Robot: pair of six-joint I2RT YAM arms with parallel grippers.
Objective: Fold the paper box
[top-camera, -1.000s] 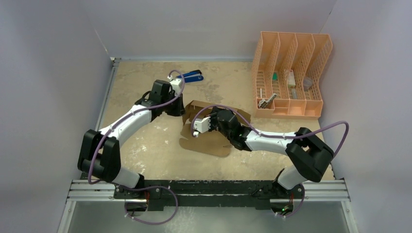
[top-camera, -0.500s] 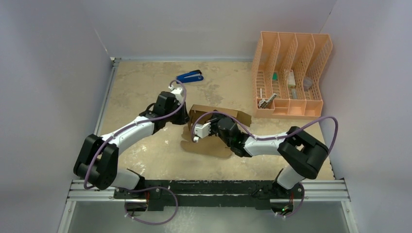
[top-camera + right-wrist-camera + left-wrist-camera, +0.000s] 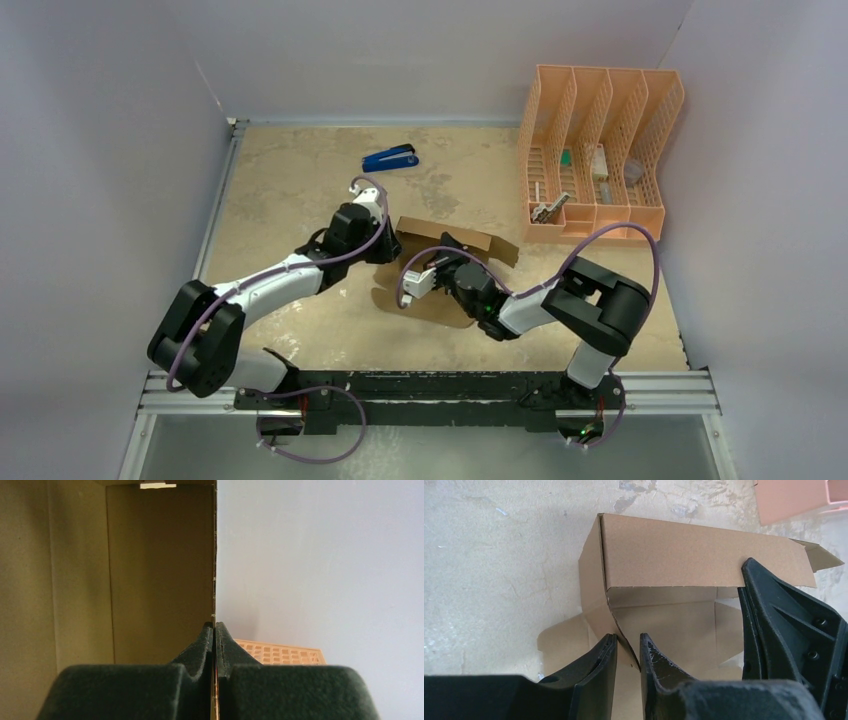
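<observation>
The paper box [image 3: 455,238] is brown cardboard, partly folded, at mid-table; its long far wall [image 3: 704,555] stands up over the base. My left gripper [image 3: 386,246] is at the box's left end, its fingers nearly together on the curved left flap [image 3: 596,605], which runs between them [image 3: 626,647]. My right gripper [image 3: 446,264] reaches in from the near side and is shut on a wall edge [image 3: 215,555]; its black body [image 3: 789,635] shows at the right of the left wrist view. The right wrist view looks into the box's inside [image 3: 155,570].
A peach-orange mesh file organizer [image 3: 600,150] with small items stands at the back right; it also shows in the right wrist view [image 3: 280,652]. A blue stapler [image 3: 390,158] lies at the back, beyond the box. Grey walls enclose the table.
Both grippers have moved nearer with the box. The left gripper went right and nearer, down to the left flap. The right arm's elbow has folded in, and the box's walls stand more upright.
</observation>
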